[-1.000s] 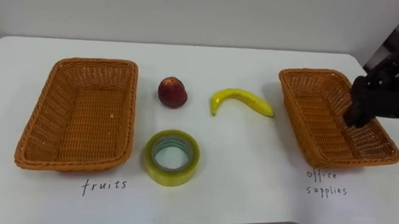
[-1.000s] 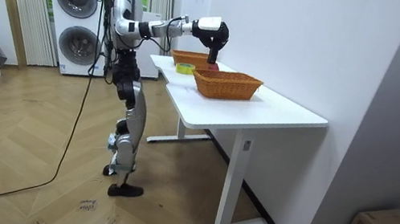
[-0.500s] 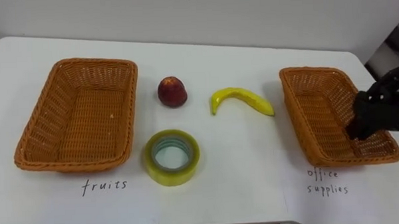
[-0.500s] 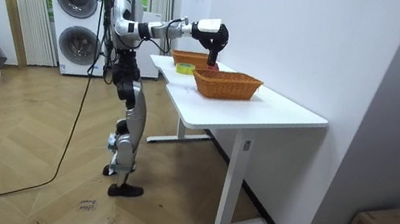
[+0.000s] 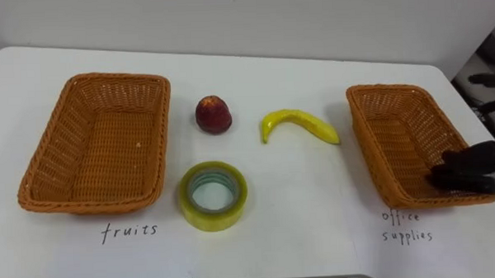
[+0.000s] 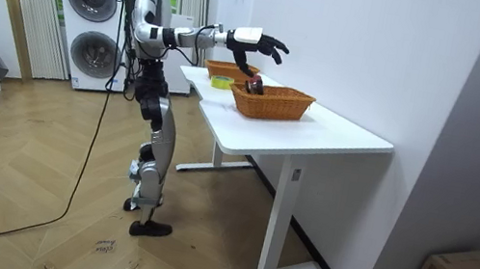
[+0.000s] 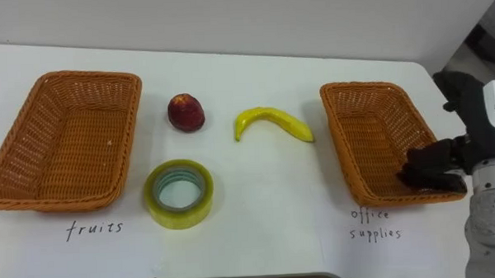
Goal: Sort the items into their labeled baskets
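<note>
Orange-brown wicker basket on our right [image 5: 390, 88] holds a black object [image 5: 467, 171], kind unclear, in its near right corner; our right hand [image 6: 262, 46] hovers above, fingers half open. Red apple [image 5: 214, 114], yellow banana [image 5: 301, 123] and yellow-green tape roll [image 5: 213, 220] lie on the white table [image 5: 299, 203].

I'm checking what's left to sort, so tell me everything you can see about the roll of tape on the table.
The roll of tape is a wide ring with a glossy, yellowish, see-through wall and a pale greenish inner core. It lies flat on the white table, hole facing up. It is in front of the red apple and just right of the fruits basket at its near corner, apart from both. Only the table touches it, and it sits in neither basket.
</note>
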Motion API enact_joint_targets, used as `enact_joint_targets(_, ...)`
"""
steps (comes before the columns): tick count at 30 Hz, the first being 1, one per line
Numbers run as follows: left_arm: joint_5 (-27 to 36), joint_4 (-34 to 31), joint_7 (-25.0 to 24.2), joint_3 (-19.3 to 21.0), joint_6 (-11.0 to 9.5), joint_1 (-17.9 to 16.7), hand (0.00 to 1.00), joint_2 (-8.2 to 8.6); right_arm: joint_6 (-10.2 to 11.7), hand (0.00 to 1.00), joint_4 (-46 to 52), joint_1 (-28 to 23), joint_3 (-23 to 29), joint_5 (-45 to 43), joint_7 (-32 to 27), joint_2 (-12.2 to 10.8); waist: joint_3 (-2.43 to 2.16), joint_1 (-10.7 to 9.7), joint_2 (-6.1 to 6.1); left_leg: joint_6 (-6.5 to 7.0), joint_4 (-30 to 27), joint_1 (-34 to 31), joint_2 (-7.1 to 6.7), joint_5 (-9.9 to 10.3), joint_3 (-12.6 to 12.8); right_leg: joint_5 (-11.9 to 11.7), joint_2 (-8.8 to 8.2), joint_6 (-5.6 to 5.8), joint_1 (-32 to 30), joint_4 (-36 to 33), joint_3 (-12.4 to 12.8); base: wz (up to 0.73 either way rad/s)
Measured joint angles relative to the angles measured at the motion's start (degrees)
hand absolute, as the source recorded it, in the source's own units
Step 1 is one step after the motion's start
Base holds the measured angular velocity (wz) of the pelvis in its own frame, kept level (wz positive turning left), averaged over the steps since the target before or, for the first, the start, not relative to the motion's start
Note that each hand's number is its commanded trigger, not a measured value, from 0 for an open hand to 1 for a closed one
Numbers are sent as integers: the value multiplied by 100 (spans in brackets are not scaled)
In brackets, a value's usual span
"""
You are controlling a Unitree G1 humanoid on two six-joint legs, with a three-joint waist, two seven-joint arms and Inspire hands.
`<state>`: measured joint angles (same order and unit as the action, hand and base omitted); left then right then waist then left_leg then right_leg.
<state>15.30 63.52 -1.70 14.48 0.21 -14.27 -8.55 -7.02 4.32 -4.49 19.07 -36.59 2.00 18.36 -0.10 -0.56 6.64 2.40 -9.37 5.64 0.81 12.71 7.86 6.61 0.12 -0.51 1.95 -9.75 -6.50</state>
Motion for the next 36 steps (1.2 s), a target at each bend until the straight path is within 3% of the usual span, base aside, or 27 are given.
enact_joint_targets(23,-26,3,-9,-8,-1,70,0,-10,2,0,1,4,1,-19,0,0,34,-38,12,0,12,1,-5,0,-3,6,4,6,-1,2,26,0)
enact_joint_targets(36,20,62,-11,-3,-15,93,0,8,5,0,317,194,12,516,-12,1,37,-34,7,0,13,7,0,0,-2,6,6,5,0,2,21,0)
